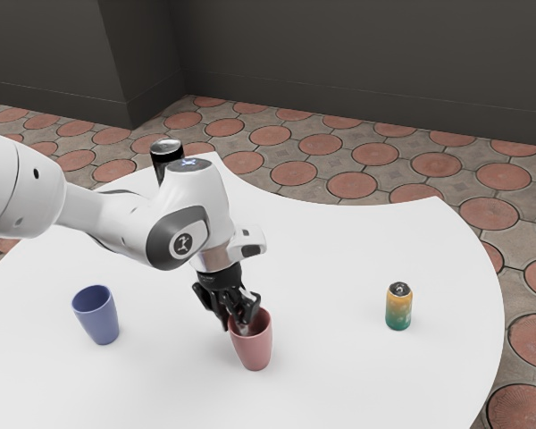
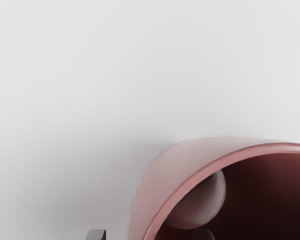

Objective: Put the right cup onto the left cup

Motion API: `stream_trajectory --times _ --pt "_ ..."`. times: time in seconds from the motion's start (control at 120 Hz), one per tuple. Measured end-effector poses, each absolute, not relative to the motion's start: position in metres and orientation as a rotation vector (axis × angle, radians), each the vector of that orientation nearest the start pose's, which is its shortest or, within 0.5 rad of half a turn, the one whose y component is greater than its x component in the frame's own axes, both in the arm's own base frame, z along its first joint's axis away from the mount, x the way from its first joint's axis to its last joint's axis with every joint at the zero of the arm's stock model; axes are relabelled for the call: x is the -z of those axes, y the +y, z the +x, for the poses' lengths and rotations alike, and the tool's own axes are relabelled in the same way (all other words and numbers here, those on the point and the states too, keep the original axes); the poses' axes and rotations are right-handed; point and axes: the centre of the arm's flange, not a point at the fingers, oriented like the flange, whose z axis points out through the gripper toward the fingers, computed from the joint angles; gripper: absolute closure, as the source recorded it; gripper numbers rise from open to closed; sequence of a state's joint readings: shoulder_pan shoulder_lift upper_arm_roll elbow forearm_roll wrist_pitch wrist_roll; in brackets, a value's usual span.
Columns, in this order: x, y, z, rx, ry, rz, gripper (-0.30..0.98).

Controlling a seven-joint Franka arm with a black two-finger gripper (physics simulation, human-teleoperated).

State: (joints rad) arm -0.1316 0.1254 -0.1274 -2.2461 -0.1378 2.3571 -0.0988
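My gripper is at the far-left rim of the pink cup in the exterior view, and that cup stands upright on the table. The wrist view has the gripper with its two fingertips apart, one outside the pink cup and the other over its opening. The cup's wall lies between them with gaps showing, so the fingers are open. The blue cup stands upright toward the exterior view's left, apart from the gripper.
On the white table, an orange and green can stands toward the exterior view's right. A black can is at the far side, behind the arm. The table's curved edge runs along the exterior view's right.
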Motion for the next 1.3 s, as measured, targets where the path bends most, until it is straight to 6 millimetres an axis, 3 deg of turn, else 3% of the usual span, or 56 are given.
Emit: stream_trajectory --times 0.183,0.433,0.625,0.733,0.992,1.3 --pt "-0.310 -0.138 0.517 -0.052 0.100 -3.245 0.70" --pt "-0.318 -0.138 0.517 -0.028 0.096 -3.243 0.76" --pt "-0.350 -0.134 0.505 0.056 0.087 -3.239 0.77" --pt "-0.386 -0.128 0.497 0.122 0.080 -3.238 0.78" --pt "-0.453 -0.066 0.473 0.179 -0.051 -3.216 0.78" --pt "-0.489 0.015 0.433 0.114 -0.212 -3.175 0.78"
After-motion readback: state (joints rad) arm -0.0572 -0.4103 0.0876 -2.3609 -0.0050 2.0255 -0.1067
